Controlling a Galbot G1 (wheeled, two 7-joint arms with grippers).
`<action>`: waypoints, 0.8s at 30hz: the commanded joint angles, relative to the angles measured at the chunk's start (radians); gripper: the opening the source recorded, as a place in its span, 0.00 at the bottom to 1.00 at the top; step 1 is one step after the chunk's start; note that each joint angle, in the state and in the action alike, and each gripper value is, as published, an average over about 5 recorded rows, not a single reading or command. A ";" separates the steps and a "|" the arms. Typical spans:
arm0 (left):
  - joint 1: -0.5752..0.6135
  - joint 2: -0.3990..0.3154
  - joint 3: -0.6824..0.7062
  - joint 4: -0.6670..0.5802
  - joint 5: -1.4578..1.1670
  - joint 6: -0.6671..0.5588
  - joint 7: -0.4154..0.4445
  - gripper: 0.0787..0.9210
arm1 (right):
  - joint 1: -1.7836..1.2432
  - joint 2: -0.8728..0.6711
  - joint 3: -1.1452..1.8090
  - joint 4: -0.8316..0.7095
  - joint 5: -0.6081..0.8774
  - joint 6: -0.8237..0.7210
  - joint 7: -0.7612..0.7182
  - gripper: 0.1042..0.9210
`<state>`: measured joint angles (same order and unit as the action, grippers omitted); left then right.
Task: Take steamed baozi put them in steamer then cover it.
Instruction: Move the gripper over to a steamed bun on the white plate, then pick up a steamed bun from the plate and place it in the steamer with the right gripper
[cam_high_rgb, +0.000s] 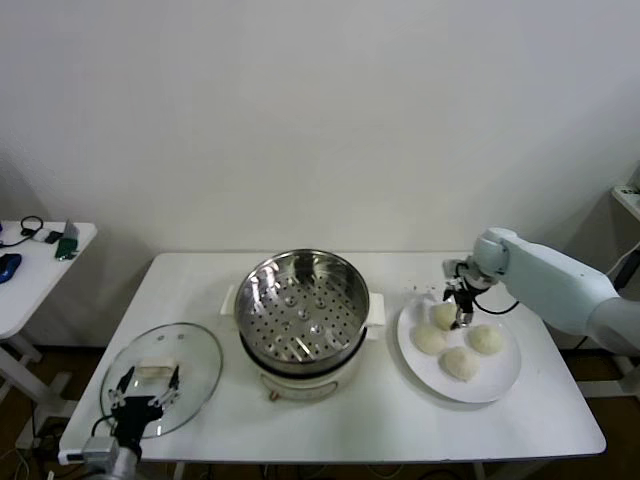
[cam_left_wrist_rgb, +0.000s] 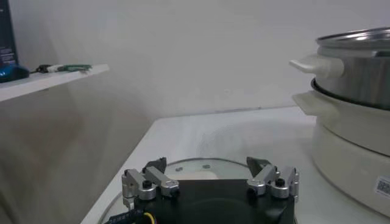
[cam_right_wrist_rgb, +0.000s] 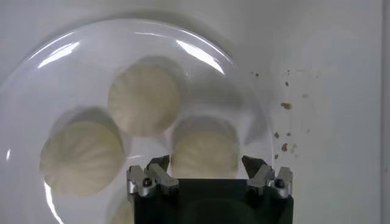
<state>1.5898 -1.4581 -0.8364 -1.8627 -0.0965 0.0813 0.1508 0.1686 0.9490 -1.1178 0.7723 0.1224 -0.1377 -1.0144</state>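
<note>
Four off-white baozi lie on a white plate (cam_high_rgb: 503, 388) right of the steamer (cam_high_rgb: 300, 300), a shiny perforated basket on a white pot base that holds nothing. My right gripper (cam_high_rgb: 461, 318) is open and hangs low over the rear baozi (cam_high_rgb: 442, 314). In the right wrist view that baozi (cam_right_wrist_rgb: 204, 149) sits between the open fingers of my right gripper (cam_right_wrist_rgb: 206, 165). The glass cover (cam_high_rgb: 165, 375) with its cream handle lies flat at the front left. My left gripper (cam_high_rgb: 142, 398) is open just above the cover (cam_left_wrist_rgb: 201, 165).
The other baozi (cam_high_rgb: 486, 339) (cam_high_rgb: 430, 341) (cam_high_rgb: 461, 362) sit close together on the plate (cam_right_wrist_rgb: 61, 49). The steamer's side (cam_left_wrist_rgb: 359, 91) stands near the left gripper (cam_left_wrist_rgb: 207, 165). A small side table (cam_high_rgb: 40, 260) with small items is at far left. Crumbs (cam_right_wrist_rgb: 285, 106) dot the table beside the plate.
</note>
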 joint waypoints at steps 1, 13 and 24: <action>-0.001 0.000 0.002 0.001 0.001 0.000 0.000 0.88 | -0.014 0.013 0.015 -0.027 -0.007 -0.001 0.006 0.81; 0.004 -0.005 0.010 0.004 0.003 -0.007 -0.002 0.88 | 0.036 0.004 -0.027 0.000 0.003 0.012 -0.038 0.55; 0.001 -0.001 0.007 0.004 0.003 -0.010 -0.005 0.88 | 0.506 -0.035 -0.291 0.289 0.039 0.174 -0.082 0.54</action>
<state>1.5910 -1.4603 -0.8292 -1.8586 -0.0943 0.0713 0.1459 0.4717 0.9297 -1.2898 0.9498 0.1528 -0.0255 -1.0788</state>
